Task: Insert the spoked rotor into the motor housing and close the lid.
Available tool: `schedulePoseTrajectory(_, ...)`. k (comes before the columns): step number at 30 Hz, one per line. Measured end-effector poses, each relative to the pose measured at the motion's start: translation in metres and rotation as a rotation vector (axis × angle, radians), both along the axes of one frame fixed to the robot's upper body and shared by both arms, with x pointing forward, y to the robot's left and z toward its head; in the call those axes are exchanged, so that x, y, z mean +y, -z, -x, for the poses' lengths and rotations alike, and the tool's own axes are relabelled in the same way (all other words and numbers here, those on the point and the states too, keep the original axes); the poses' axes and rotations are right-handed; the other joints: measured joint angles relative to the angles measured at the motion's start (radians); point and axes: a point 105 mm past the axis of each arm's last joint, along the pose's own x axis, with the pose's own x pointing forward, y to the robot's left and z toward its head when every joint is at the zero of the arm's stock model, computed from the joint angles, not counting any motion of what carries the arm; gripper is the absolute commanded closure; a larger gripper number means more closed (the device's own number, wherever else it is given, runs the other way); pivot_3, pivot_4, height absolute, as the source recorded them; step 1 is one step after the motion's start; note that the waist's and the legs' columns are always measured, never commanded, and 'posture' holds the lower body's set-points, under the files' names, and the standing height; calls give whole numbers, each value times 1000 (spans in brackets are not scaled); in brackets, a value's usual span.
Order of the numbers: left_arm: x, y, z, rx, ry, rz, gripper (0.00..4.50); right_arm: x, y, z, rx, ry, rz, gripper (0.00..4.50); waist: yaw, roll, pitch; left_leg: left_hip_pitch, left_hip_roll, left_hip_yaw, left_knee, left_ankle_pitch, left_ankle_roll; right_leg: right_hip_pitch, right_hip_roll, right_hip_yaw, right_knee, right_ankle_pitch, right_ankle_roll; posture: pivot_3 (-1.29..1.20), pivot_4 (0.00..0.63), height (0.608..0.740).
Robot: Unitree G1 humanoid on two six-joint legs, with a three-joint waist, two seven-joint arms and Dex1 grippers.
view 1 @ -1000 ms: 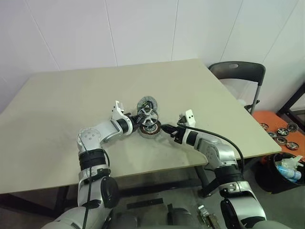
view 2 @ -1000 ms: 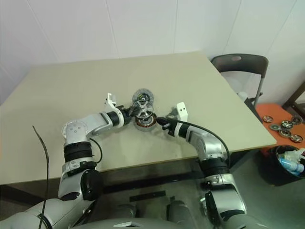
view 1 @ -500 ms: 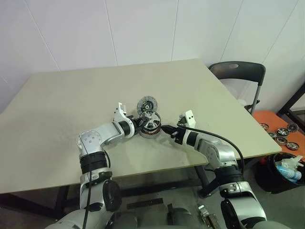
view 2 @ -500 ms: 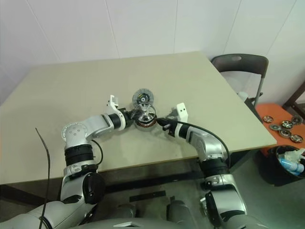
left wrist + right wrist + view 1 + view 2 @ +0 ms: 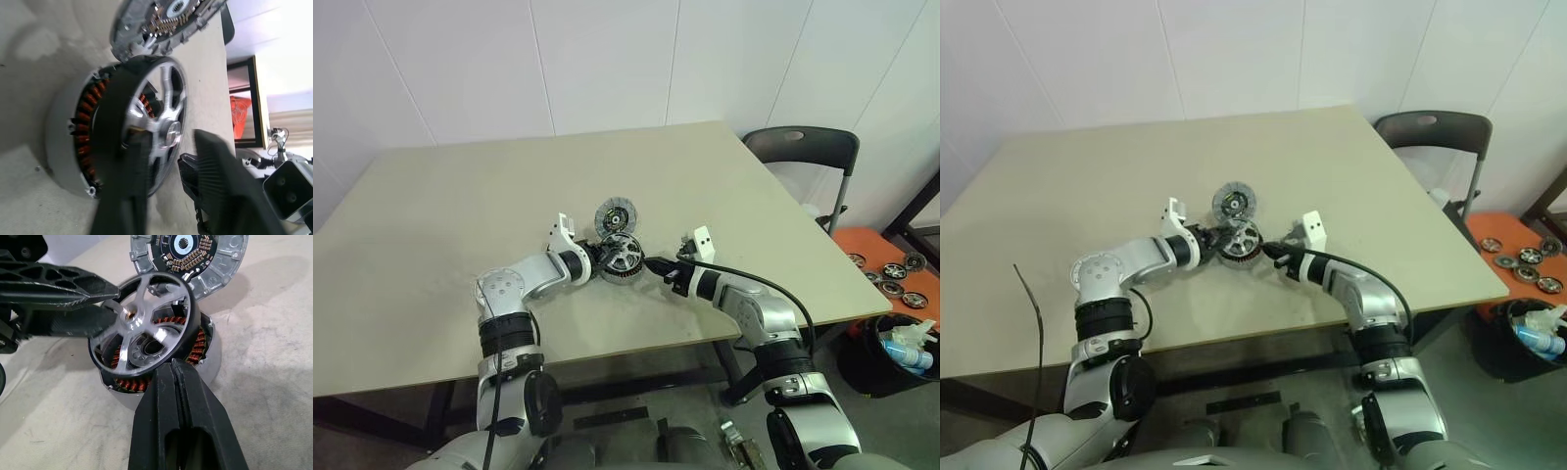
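The spoked rotor (image 5: pixel 129 312), a silver wheel with a dark rim, rests slightly tilted in the motor housing (image 5: pixel 210 357), with coppery windings showing under its spokes. The lid (image 5: pixel 188 254) stands open behind the housing, its ribbed inner face towards me. My left gripper (image 5: pixel 598 257) is on the housing's left; its fingers (image 5: pixel 63 281) stand apart, both over the rotor's spoked face. My right gripper (image 5: pixel 173 367) is shut and empty, its tips against the housing's near right edge.
The housing sits mid-table on the beige table (image 5: pixel 431 215). A dark chair (image 5: pixel 800 147) stands at the far right corner. Past the right edge are an orange stand with several small wheels (image 5: pixel 891 266) and a black bin (image 5: pixel 901 348).
The left gripper has lowered the rotor from above the housing down into it, and its fingers have spread apart. The right arm has not moved.
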Motion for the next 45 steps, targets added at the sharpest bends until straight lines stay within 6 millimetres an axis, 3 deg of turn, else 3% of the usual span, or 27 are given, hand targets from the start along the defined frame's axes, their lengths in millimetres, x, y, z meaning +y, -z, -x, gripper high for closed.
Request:
schedulePoseTrajectory(2,-1,1,0,0,6,1,1452,0,0,0,-2,2,1,4500,-1,0,0,0,0,0,0,0,0,0,0,0,0,0,0,0,0,740)
schedulePoseTrajectory(7,2,1,0,-2,6,2,1452,0,-1,-1,-6,3,0,4500,0,0,0,0,0,0,0,0,0,0,0,0,0,0,0,0,0,740)
schedulePoseTrajectory(13,19,-4,-2,-26,-12,-28,1452,0,-1,-1,-13,4,0,4500,-1,0,0,0,0,0,0,0,0,0,0,0,0,0,0,0,0,740)
schedulePoseTrajectory(15,30,-13,-2,-64,-19,-33,1452,0,-1,-1,-13,4,-1,4500,-4,0,0,0,0,0,0,0,0,0,0,0,0,0,0,0,0,740)
schedulePoseTrajectory(19,57,-50,-1,-240,-16,-19,1452,0,-2,-1,-14,4,-5,4500,-5,0,0,0,1,0,-1,0,0,-1,0,0,1,0,0,0,0,740)
schedulePoseTrajectory(22,74,-83,8,-410,11,-30,1452,3,-3,-1,-19,-3,-15,4500,-5,0,0,0,1,0,-1,0,0,-1,0,0,0,0,0,0,0,740)
schedulePoseTrajectory(24,81,-90,18,-480,43,-52,1452,6,-10,0,-37,-24,-34,4500,-6,0,0,1,1,1,-1,0,0,-1,0,1,0,0,0,0,0,740)
schedulePoseTrajectory(27,93,-87,42,-590,134,-184,1452,26,-34,-4,-100,-99,-66,4500,-25,2,1,1,1,1,-2,0,0,-1,1,2,1,0,-1,0,0,740)
schedulePoseTrajectory(31,91,-89,67,-776,302,-332,1452,55,-66,-11,-195,-194,-93,4500,-30,2,1,2,2,2,-3,0,-1,0,2,1,1,-1,-3,0,0,740)
schedulePoseTrajectory(35,96,-67,81,-837,412,-471,1452,81,-51,-10,-185,-265,-52,4500,-30,3,2,2,2,2,-3,0,-1,0,1,2,1,-2,-4,0,0,740)
schedulePoseTrajectory(39,97,-61,86,-892,442,-505,1452,98,-29,-10,-130,-297,-2,4500,-30,4,3,1,3,1,-3,0,0,-1,1,2,1,-2,-4,0,0,740)
schedulePoseTrajectory(45,104,-53,90,-894,425,-549,1452,100,-38,-29,-184,-264,33,4500,-31,6,4,1,3,1,-3,0,0,-2,1,1,1,0,-1,0,0,740)
